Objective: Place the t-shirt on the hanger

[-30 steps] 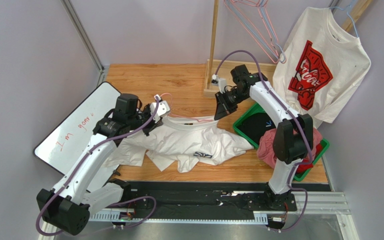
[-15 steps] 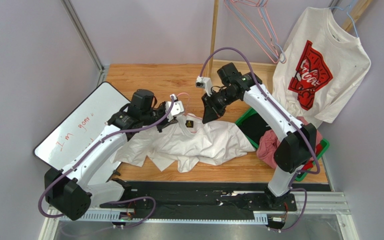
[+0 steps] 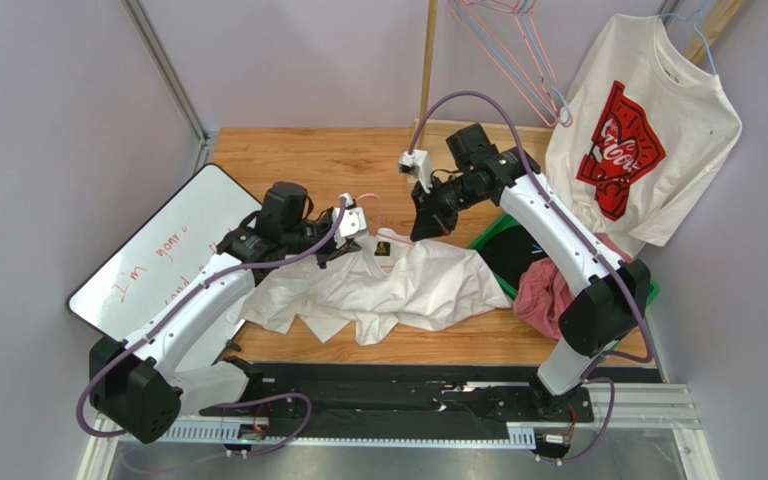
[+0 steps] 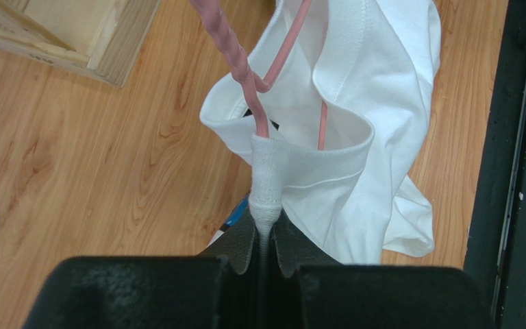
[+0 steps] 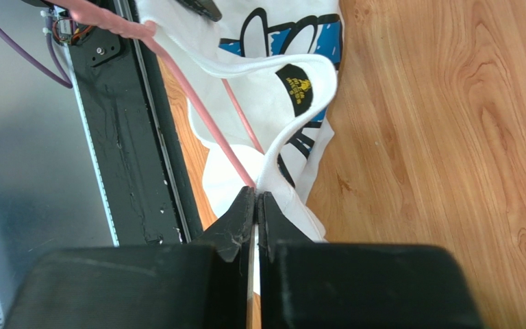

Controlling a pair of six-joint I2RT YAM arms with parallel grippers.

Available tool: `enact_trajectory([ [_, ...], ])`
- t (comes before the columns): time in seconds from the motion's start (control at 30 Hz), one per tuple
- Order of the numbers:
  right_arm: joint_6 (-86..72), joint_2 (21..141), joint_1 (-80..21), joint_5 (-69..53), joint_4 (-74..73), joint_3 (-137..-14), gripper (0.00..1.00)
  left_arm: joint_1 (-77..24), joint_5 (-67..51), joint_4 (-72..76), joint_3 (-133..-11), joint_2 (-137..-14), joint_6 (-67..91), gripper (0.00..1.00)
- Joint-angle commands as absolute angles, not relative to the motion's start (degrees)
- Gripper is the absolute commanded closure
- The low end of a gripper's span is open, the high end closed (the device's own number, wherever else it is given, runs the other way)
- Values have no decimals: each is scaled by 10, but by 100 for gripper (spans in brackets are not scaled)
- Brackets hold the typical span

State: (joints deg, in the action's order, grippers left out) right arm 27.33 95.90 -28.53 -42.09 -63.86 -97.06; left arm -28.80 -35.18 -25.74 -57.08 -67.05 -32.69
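The white t-shirt point(image 3: 398, 285) lies bunched on the wooden table, its collar lifted between both grippers. The pink wire hanger point(image 3: 366, 200) sits inside the neck opening with its hook sticking out toward the back. My left gripper point(image 3: 346, 238) is shut on the collar's left side; its wrist view shows the collar rib pinched in the gripper point(image 4: 264, 218), with the hanger point(image 4: 244, 68) running into the t-shirt point(image 4: 368, 123). My right gripper point(image 3: 424, 226) is shut on the collar's right side point(image 5: 255, 199), next to the hanger wire point(image 5: 201, 99) and the dark neck label point(image 5: 295, 88).
A whiteboard point(image 3: 153, 255) lies at the left. A green bin point(image 3: 486, 250) of dark and pink clothes stands at the right. A white t-shirt with a red graphic point(image 3: 648, 130) and several spare hangers point(image 3: 518, 55) hang on the wooden rack point(image 3: 426, 90) at the back.
Both grippers have moved toward each other with the collar, lifting it and bunching the shirt. The left gripper went right; the right went left, then slightly back right.
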Motion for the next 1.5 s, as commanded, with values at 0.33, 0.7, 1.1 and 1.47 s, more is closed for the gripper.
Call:
enact_trajectory([
  [0.33,356,931,-279,-463,-618,-897,60,-290,-395,-204,-557,-666,-311,100],
  [0.7,338,940,-293,-494,-570,-894,83,-290,-407,-197,-577,-688,-294,100],
  [1.1,290,956,-303,-500,-545,-922,100,-298,-411,-207,-587,-696,-288,100],
  [1.47,316,888,-257,-483,-546,-868,100,-207,-422,-319,-558,-648,-336,68],
])
